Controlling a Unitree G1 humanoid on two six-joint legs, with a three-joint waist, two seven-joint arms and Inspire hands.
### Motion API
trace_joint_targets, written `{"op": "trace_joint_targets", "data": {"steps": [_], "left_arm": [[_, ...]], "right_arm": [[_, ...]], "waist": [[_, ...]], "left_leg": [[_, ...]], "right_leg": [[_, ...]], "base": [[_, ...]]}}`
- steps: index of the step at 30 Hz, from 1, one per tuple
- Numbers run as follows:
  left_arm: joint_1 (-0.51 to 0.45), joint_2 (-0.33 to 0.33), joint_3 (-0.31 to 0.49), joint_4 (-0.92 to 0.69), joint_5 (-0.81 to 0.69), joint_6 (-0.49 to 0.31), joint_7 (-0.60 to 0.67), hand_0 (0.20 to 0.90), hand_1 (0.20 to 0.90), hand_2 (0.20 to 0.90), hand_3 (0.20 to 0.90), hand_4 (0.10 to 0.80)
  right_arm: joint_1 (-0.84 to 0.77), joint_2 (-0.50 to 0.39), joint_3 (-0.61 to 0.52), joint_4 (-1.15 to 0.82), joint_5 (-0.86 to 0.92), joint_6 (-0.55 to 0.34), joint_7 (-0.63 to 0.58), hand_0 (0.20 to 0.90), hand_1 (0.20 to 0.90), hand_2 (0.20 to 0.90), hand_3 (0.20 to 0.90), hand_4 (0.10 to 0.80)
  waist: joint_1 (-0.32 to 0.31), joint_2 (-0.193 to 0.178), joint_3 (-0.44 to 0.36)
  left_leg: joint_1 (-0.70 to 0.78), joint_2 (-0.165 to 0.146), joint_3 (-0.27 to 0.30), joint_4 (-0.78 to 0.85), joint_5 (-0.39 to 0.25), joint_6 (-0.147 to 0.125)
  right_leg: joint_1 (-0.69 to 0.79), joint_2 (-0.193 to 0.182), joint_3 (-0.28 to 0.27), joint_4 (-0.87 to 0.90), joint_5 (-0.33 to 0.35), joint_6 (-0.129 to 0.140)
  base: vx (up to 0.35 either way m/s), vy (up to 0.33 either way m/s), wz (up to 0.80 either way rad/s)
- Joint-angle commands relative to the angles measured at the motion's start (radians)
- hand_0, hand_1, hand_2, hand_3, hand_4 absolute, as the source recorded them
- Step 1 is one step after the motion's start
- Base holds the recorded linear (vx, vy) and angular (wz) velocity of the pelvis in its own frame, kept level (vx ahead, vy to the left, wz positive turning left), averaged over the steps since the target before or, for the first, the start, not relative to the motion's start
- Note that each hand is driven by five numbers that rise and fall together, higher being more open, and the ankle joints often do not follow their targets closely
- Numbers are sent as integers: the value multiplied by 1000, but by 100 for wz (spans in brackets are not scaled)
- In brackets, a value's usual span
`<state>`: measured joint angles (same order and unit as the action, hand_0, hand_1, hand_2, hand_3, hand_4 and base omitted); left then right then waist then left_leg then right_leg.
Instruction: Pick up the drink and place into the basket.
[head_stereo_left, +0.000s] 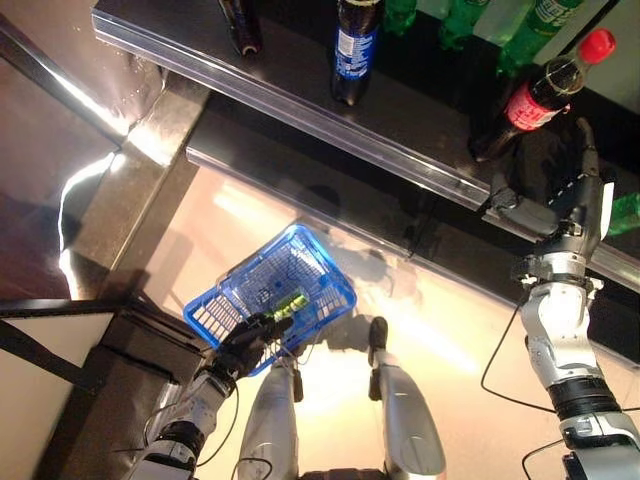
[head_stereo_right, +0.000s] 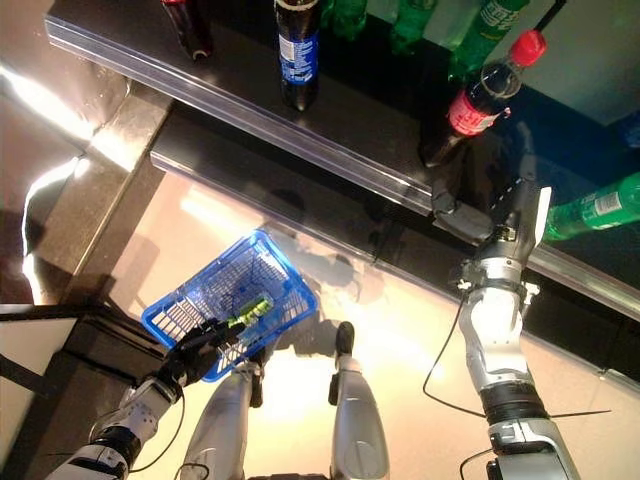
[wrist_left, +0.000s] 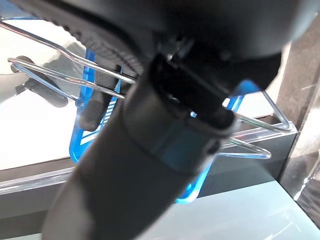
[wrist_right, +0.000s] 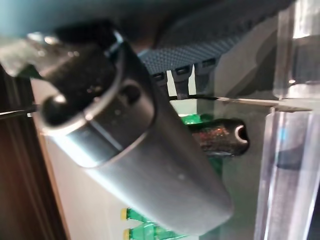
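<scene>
A dark shelf (head_stereo_left: 300, 95) with a clear front lip ran across the top of the frame, above a pale glossy floor (head_stereo_left: 450, 320). At lower centre hung a blue wire basket (head_stereo_left: 270, 285), its handles gripped by the curled left robot hand (head_stereo_left: 245, 340); something small and green (head_stereo_left: 291, 300) lay inside. At upper right the right robot hand (head_stereo_left: 560, 180) reached up at the base of the red-capped cola bottle (head_stereo_left: 540, 95); its fingers had not yet closed. A blue-labelled cola bottle (head_stereo_left: 355, 45) stood further left on the shelf. The step looked like the grasp; next, a firm hold, then lowering the drink into the basket.
</scene>
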<state>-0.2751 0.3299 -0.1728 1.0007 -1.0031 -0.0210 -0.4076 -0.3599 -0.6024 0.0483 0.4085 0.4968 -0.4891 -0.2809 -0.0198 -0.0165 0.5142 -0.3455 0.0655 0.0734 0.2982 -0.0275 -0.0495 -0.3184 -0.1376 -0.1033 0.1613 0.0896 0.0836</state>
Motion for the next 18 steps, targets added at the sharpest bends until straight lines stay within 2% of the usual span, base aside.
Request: {"op": "trace_joint_targets", "data": {"steps": [1,18], "left_arm": [[161,54,-30,-83,7,27,-111,300,300,300,200,100],[226,89,-34,-91,49,81,-130,300,300,300,200,100]], "right_arm": [[-84,-132,-101,-60,65,-56,33,900,900,900,900,800],[-113,-165,-75,61,121,52,166,900,900,900,900,800]], "waist": [[23,-7,-61],[63,-6,-95]], "left_leg": [[-44,-22,19,99,-46,32],[-25,-15,-7,120,-35,10]], "right_leg": [[57,7,-7,58,-90,9],[163,9,-27,18,-87,14]], "base": [[60,-28,-2],[70,-24,1]]}}
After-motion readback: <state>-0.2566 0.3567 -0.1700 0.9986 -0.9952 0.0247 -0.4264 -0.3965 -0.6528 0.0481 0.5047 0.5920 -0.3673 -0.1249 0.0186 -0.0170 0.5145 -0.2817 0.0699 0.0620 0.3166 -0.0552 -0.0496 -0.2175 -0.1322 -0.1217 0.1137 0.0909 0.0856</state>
